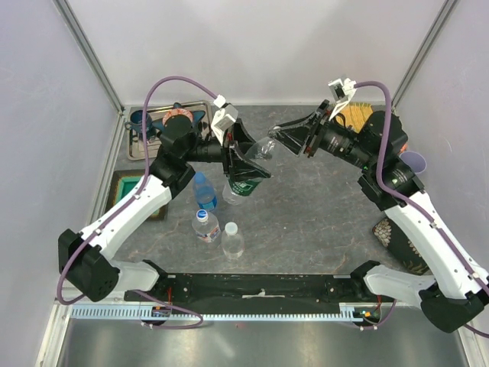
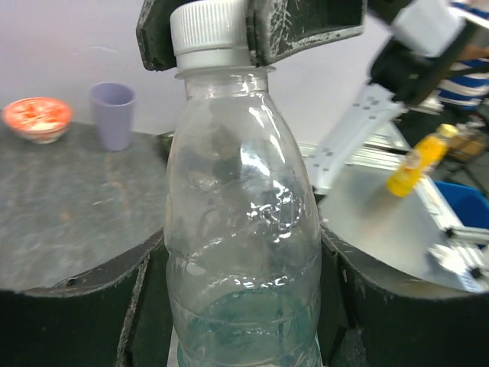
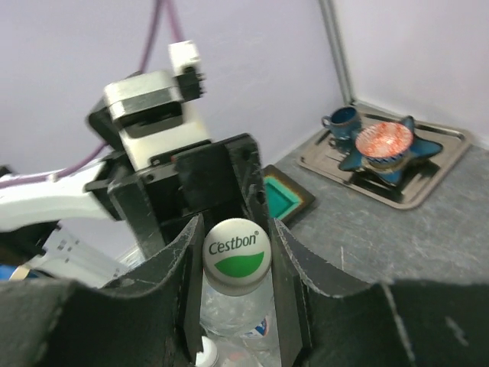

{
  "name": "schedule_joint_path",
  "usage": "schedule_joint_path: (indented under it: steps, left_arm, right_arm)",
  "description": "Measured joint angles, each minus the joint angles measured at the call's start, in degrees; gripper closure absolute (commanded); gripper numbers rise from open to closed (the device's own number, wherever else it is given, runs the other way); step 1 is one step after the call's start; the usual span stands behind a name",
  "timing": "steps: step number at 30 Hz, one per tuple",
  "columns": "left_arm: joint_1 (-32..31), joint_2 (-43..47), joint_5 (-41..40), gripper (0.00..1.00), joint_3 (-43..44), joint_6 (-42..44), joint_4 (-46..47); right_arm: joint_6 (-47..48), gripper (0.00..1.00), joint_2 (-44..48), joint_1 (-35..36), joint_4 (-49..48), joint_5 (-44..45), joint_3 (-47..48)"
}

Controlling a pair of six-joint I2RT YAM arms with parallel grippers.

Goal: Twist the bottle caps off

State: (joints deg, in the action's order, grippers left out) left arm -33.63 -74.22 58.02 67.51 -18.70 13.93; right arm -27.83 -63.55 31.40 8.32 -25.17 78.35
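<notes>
My left gripper (image 1: 243, 170) is shut on the body of the greenish bottle (image 1: 256, 157) and holds it tilted above the table; the bottle fills the left wrist view (image 2: 244, 229). My right gripper (image 1: 281, 140) is shut on its white cap (image 2: 208, 34), one finger on each side. The cap's top reads "C'estbon" in the right wrist view (image 3: 236, 254). The blue-tinted bottle (image 1: 204, 189), the clear bottle with a blue-white label (image 1: 205, 224) and the plain clear bottle (image 1: 232, 238) stand capped on the table below the left gripper.
A metal tray (image 1: 153, 149) with a blue cup and an orange bowl sits at the back left. A teal-lined tray (image 1: 126, 187) lies under the left arm. The lilac cup (image 1: 413, 161) stands at the right, a patterned object (image 1: 390, 233) nearer.
</notes>
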Motion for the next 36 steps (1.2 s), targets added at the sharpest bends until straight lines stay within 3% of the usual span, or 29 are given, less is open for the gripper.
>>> schedule_joint_path:
  steps: [10, 18, 20, 21, 24, 27, 36]
  left_arm:
    - [0.76, -6.19, 18.16, 0.89, 0.42, -25.05, 28.24]
    - [0.76, -8.04, 25.29, 0.94, 0.68, -31.71, 36.65]
    - [0.76, -8.28, 25.94, 0.94, 0.74, -32.09, 37.16]
    - [0.76, -8.37, 26.12, 0.94, 0.81, -32.11, 37.13]
    - [0.76, -8.48, 25.2, 0.94, 1.55, -31.71, 34.56]
    - [0.66, -8.5, 23.17, 0.94, 3.39, -27.56, 27.21]
    - [0.61, -7.58, 13.07, 0.91, 7.17, -10.21, 4.2]
  right_arm:
    - [2.91, 1.0, 2.23, -0.9, -7.26, -15.61, -1.53]
    - [6.64, 0.98, 2.21, -1.16, -11.1, -25.88, -3.34]
    - [6.8, 0.55, 2.23, -1.16, -11.28, -26.32, -3.54]
    - [6.82, 0.3, 2.23, -1.16, -11.19, -26.18, -3.56]
    - [6.43, 0.09, 2.32, -0.96, -9.75, -24.9, -3.52]
    - [6.32, 0.02, 2.29, -0.15, -6.54, -21.42, -2.99]
    - [3.96, 0.02, 0.87, -0.13, 1.77, -3.23, 8.28]
